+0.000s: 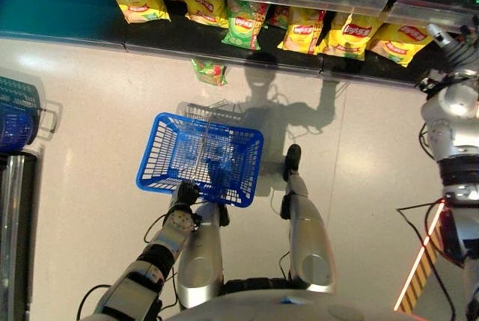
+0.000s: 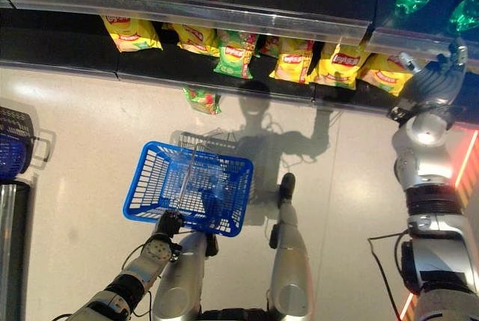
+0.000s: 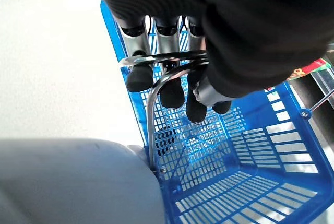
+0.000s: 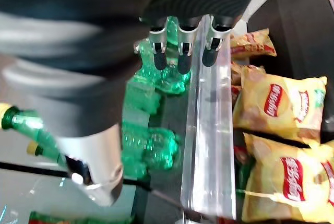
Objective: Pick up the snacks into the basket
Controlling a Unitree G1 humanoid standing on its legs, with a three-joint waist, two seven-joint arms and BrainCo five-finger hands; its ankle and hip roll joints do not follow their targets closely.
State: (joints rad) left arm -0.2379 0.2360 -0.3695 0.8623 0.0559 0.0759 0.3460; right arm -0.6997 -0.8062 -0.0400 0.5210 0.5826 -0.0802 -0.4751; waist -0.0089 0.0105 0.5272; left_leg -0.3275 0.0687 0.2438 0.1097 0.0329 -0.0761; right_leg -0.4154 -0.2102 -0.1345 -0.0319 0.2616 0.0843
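Observation:
My left hand (image 1: 183, 194) hangs a blue plastic basket (image 1: 159, 162) low over the pale floor, its fingers (image 3: 172, 91) curled round the wire handle (image 3: 151, 109); the basket's inside (image 3: 245, 145) holds nothing. Yellow snack bags (image 1: 350, 35) and a green one (image 1: 243, 25) lie along the bottom shelf ahead. A small green and red bag (image 1: 211, 72) lies on the floor in front of that shelf. My right hand (image 2: 438, 75) is raised at the far right by the shelf edge, fingers (image 4: 180, 57) straight and holding nothing, with yellow bags (image 4: 279, 106) beside it.
A clear rail (image 4: 209, 130) fronts the upper shelf, with green bottles (image 4: 151, 148) behind it. Another blue basket (image 1: 16, 115) sits on a dark stand (image 1: 15, 216) at the left. Striped tape (image 1: 420, 265) marks the floor at the right.

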